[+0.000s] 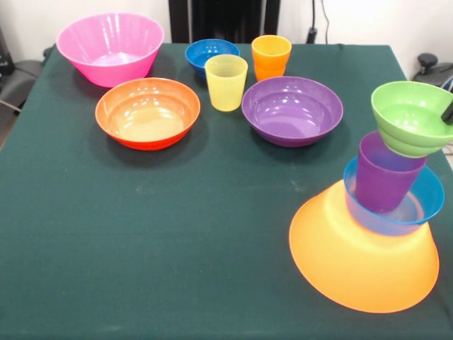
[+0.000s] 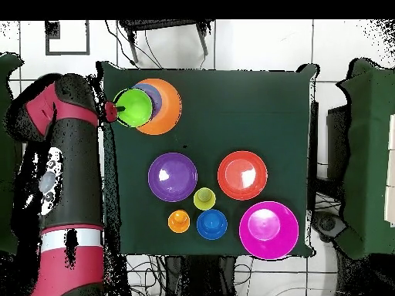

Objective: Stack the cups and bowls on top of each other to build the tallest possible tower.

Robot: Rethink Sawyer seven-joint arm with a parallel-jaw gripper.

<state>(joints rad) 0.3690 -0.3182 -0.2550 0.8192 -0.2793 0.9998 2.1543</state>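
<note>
The tower stands at the front view's right: an upturned yellow-orange bowl [image 1: 364, 262] as base, a light blue bowl [image 1: 428, 202] on it, a purple cup [image 1: 386, 173] in that, and a green bowl [image 1: 409, 117] on top. My gripper [image 1: 447, 113] shows only as a dark tip at the green bowl's rim. In the overhead view the gripper [image 2: 113, 112] sits at the green bowl's [image 2: 134, 106] edge. A yellow cup [image 1: 226, 82] and an orange cup [image 1: 271, 57] stand loose.
A pink bowl [image 1: 110, 48], an orange-red bowl [image 1: 147, 113], a purple bowl [image 1: 291, 111] and a dark blue bowl [image 1: 211, 54] sit upright along the table's far half. The tower stands close to the table's [image 1: 141, 248] right edge. My arm [image 2: 69, 154] runs beside the table.
</note>
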